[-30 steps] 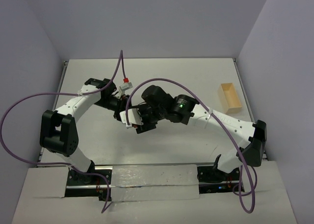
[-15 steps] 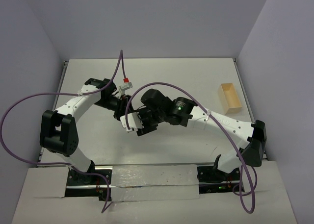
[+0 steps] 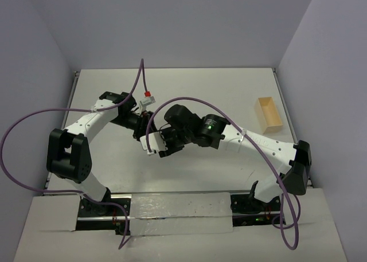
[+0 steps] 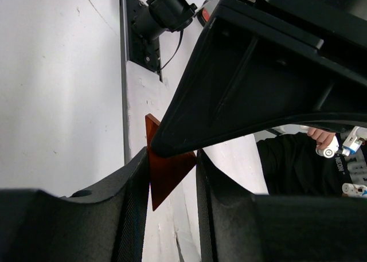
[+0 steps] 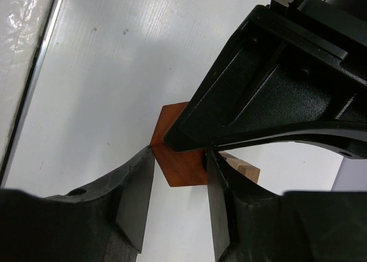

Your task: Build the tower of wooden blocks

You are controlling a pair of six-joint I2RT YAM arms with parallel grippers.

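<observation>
You had both arms meeting at centre of top view. Left gripper (image 4: 172, 159): fingers pressed on both sides of reddish-brown triangular piece (image 4: 166, 176), centre of left wrist frame. Right gripper (image 5: 179, 156): also clamped on same piece, from opposite side. Tan block (image 5: 248, 171) showed just right of piece, mostly hidden. Pale box (image 3: 269, 114) sat far right, well apart.
</observation>
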